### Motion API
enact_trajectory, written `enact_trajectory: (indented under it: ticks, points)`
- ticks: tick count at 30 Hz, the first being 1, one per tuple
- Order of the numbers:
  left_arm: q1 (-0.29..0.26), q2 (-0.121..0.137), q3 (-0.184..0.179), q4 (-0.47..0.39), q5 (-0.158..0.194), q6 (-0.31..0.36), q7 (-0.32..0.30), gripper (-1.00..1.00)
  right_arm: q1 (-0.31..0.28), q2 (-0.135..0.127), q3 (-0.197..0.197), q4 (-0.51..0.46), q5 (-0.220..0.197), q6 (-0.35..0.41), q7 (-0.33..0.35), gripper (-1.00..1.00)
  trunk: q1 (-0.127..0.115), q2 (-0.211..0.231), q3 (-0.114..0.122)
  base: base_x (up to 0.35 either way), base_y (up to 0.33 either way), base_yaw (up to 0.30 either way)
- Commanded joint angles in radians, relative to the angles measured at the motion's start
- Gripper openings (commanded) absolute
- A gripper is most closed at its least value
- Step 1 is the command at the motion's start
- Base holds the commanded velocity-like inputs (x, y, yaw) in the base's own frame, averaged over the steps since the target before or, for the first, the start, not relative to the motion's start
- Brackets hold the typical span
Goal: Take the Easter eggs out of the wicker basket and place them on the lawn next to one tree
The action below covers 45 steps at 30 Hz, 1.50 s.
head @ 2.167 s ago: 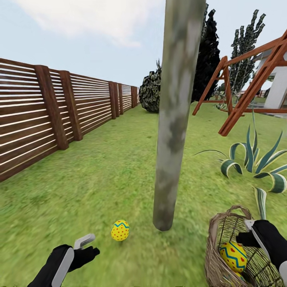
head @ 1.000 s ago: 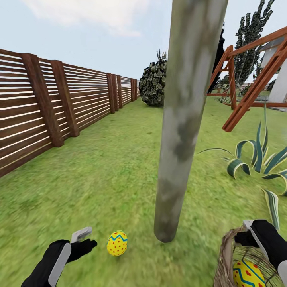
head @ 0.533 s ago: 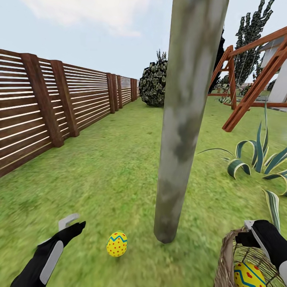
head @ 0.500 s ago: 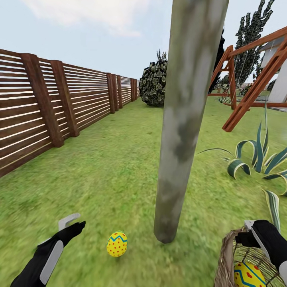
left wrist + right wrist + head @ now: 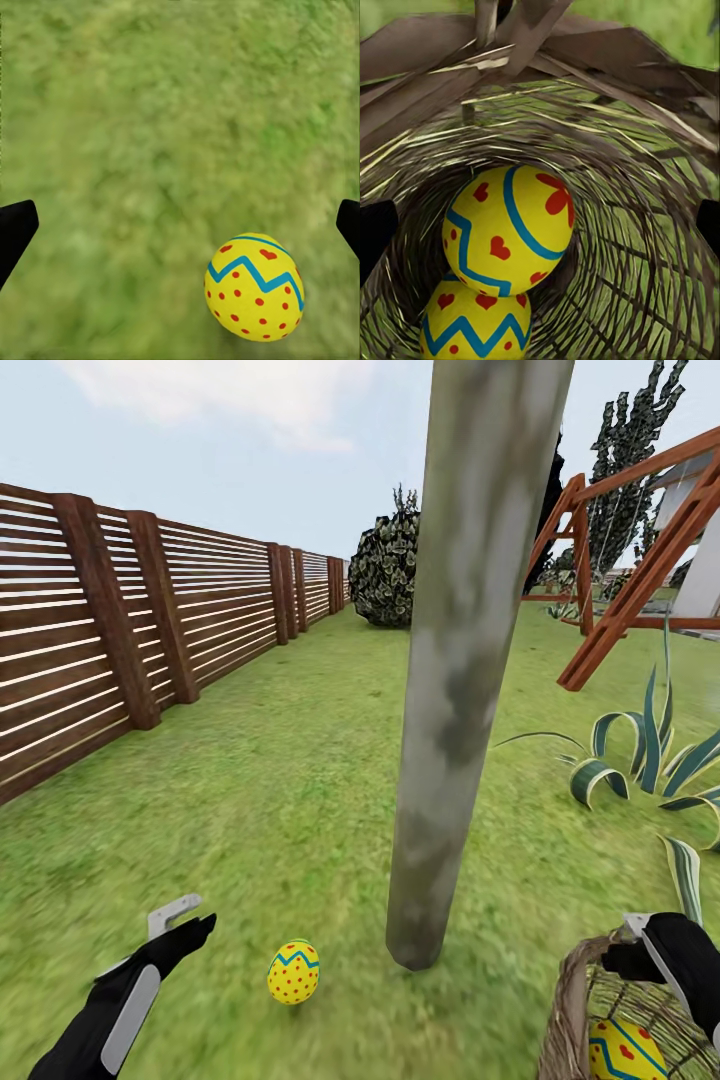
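A: Item one, egg: lying on the lawn, just left of the tree. Left hand hovering near it on the left, fingers spread, holding nothing.

B: Items two and three?

A: Two eggs sitting stacked in the basket, at the near right. Right hand hanging over the opening, fingers spread wide, nothing between them.

B: Risks?

A: In my judgement, the top egg is looking round and slick, so an off-centre pinch could be squirting it back into the weave or out onto the grass, rolling away from the trunk. Fingers could also be snagging the rim and tipping the basket.

B: Gaps in the record?

A: Basket is cut off at the frame's corner; the lower egg is half covered by the upper one. Tree's crown is running out of frame.
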Motion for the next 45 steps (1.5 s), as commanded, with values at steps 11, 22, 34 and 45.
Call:
enact_trajectory:
  ticks: [11,22,34,45]
  points:
    - [0.0,-0.001,-0.002,0.025,0.012,0.005,0.006,1.0,0.0,0.006,-0.002,0.021,0.007,0.002,0.009,1.0,0.0,0.0,-0.001,-0.214,0.0,0.0]
    - [0.0,-0.003,-0.003,0.026,0.012,0.003,0.005,1.0,0.0,0.01,-0.001,0.022,0.01,0.001,0.009,1.0,0.0,0.0,-0.001,-0.066,0.0,0.0]
    - [0.0,-0.003,-0.006,0.028,0.012,-0.011,0.004,1.0,0.0,0.011,0.0,0.022,0.008,-0.003,0.002,1.0,0.003,-0.002,-0.032,0.0,0.0,0.0]
    - [0.0,-0.004,-0.007,0.063,0.012,-0.011,0.004,1.0,0.0,0.012,0.001,0.022,0.012,-0.014,0.0,1.0,0.008,-0.005,-0.075,0.0,0.0,0.0]
